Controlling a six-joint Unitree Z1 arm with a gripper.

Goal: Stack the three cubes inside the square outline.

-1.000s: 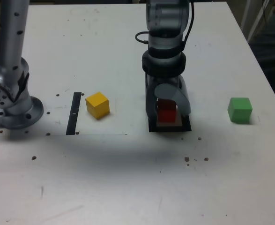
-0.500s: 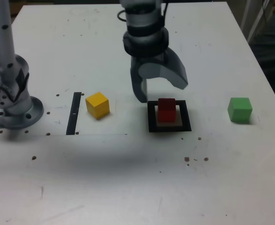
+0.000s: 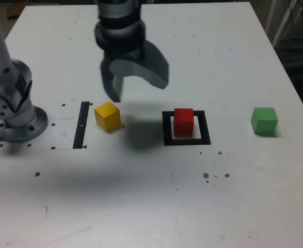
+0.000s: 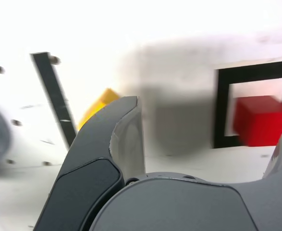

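Red cube point(image 3: 184, 121) sits inside the square outline point(image 3: 166, 129), centre-right of the exterior frame, faces roughly parallel to the frame's black sides, resting flat on the white centre; being a cube it has no long axis to note. Wrist view shows the same: red cube point(image 4: 262, 119) within the black frame point(image 4: 221, 108). Yellow cube point(image 3: 108, 115) lies left of centre in the exterior frame, turned slightly so one corner points toward the lower edge, just right of a thin black strip point(image 3: 82, 125). Green cube point(image 3: 265, 121) sits alone at right of frame, well apart from the others. Gripper point(image 3: 136, 85) hangs above the table in the upper-middle of the frame, jaws spread wide, nothing between them and touching nothing. Its lower finger tip hangs just above and slightly behind the yellow cube; the red cube lies to its lower right, apart. In the wrist view one dark finger point(image 4: 113, 139) partly covers the yellow cube point(image 4: 96, 107). Arm base point(image 3: 12, 103) stands at left edge on the white table point(image 3: 141, 206).
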